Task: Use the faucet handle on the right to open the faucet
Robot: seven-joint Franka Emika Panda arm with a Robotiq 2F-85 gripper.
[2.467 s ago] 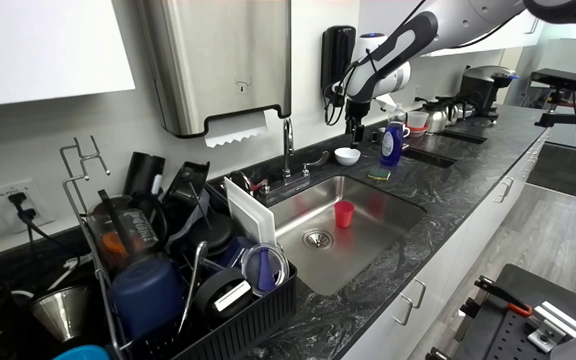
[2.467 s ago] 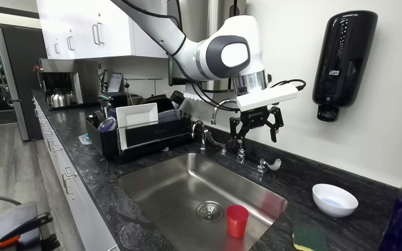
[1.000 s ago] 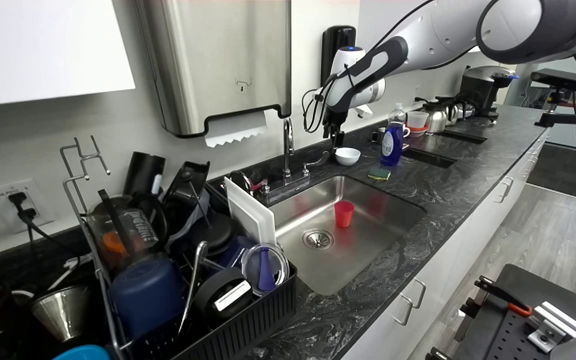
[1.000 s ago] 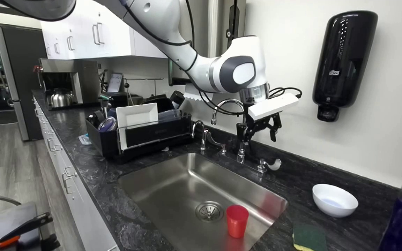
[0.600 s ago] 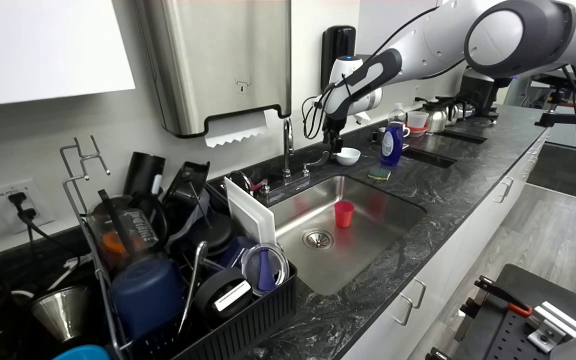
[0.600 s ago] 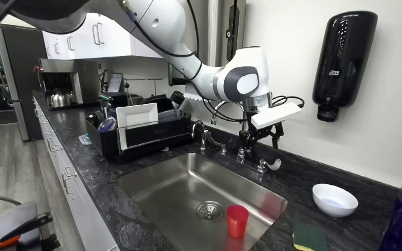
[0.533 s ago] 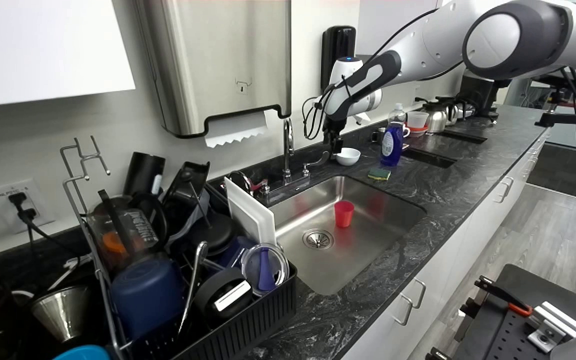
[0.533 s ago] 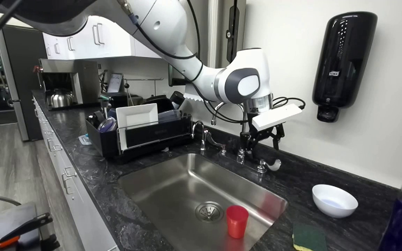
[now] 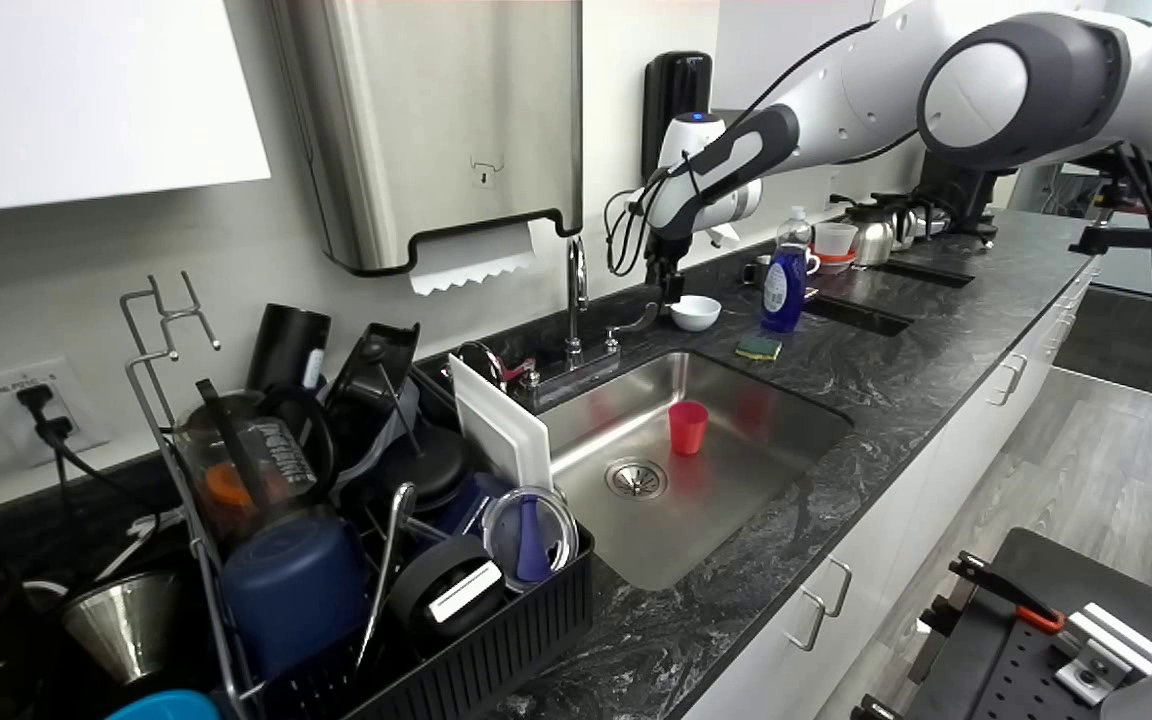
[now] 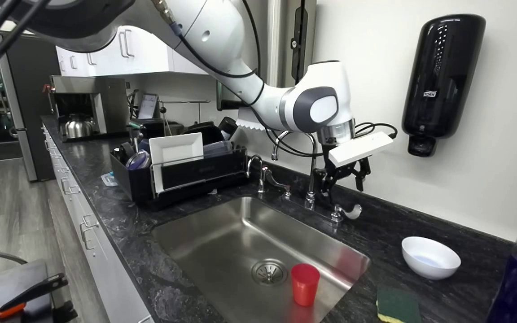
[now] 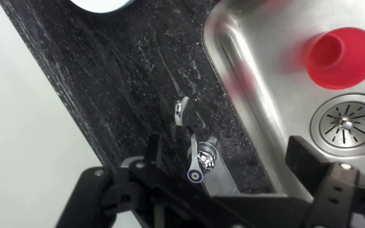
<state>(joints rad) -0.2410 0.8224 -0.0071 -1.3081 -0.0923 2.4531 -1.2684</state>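
The faucet stands behind the sink, its tall spout upright and partly behind my gripper in an exterior view. The right-hand faucet handle is a low silvery lever at its base. It also shows in the wrist view, with a blue ring on its near end. My gripper is open and empty, pointing down just above and beside the handle. In the wrist view, the gripper has its fingers wide apart, with the handle showing between them, nearer the left one. I see no contact with the handle.
The sink holds a red cup. A white bowl, a sponge and a blue soap bottle stand right of it. A full dish rack stands left. The wall rises close behind the gripper.
Over the earlier frames my gripper has moved down and closer to the right-hand handle, only slightly in the last half second. It has stayed open. The handle has not visibly moved.
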